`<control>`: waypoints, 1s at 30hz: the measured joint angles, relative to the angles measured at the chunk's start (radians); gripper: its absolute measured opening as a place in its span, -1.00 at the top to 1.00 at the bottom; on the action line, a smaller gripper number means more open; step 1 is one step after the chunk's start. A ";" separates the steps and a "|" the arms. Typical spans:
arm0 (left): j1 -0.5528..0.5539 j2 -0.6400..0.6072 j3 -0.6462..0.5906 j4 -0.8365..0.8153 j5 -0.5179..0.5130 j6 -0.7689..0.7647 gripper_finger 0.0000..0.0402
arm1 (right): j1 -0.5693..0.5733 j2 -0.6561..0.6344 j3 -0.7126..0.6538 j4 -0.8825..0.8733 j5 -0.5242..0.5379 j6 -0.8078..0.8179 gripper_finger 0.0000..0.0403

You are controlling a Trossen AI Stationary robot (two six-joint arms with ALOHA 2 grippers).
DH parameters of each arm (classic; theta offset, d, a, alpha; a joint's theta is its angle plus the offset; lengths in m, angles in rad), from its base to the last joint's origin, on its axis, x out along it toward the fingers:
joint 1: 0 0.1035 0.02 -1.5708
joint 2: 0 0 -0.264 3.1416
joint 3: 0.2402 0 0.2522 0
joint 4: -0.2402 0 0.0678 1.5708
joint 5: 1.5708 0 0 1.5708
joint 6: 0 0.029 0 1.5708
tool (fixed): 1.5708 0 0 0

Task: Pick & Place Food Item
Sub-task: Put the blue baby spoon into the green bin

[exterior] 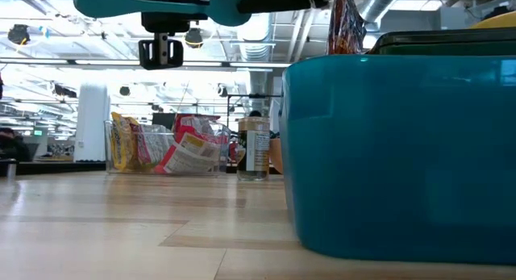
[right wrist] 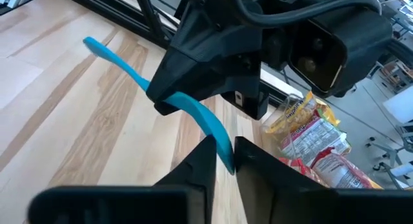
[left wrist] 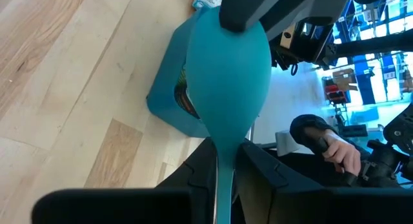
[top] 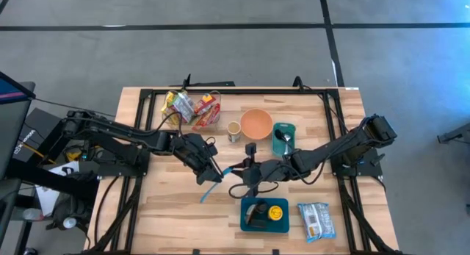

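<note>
A teal plastic spoon [top: 219, 183] hangs above the middle of the wooden table [top: 169, 218], held between both arms. My left gripper [top: 211, 169] comes from the table's left and is shut on the spoon's handle. My right gripper [top: 244, 169] comes from the right and is shut on the spoon's bowl end [left wrist: 227, 62]. In the low view the spoon [exterior: 161, 4] lies about level, high over the tabletop. The food items lie apart from both grippers. My left gripper pinches the spoon's handle [left wrist: 223, 179] between its two fingers, just behind the bowl, coming slanting down from the table's left. The spoon is lifted clear; its handle's free end [top: 205, 199] sticks out toward the table's near edge. My right gripper has the bowl's tip [right wrist: 225, 150] between its two fingers [right wrist: 201, 164], the bowl standing edge-on in the narrow gap. The fingers come almost level from the table's right, along the spoon. In the left wrist view one finger [left wrist: 248, 8] lies over the bowl's far end.
A clear bin of snack packs [top: 194, 108] stands at the far left, then a small cup [top: 233, 130], an orange bowl [top: 256, 123] and a small teal tray [top: 283, 137]. A teal tray [top: 250, 224] and a wrapped snack [top: 316, 220] lie near the front edge.
</note>
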 joint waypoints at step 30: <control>0.001 0.000 0.000 -0.054 -0.005 -0.002 0.27 | 0.001 -0.012 -0.001 -0.153 0.131 0.080 1.00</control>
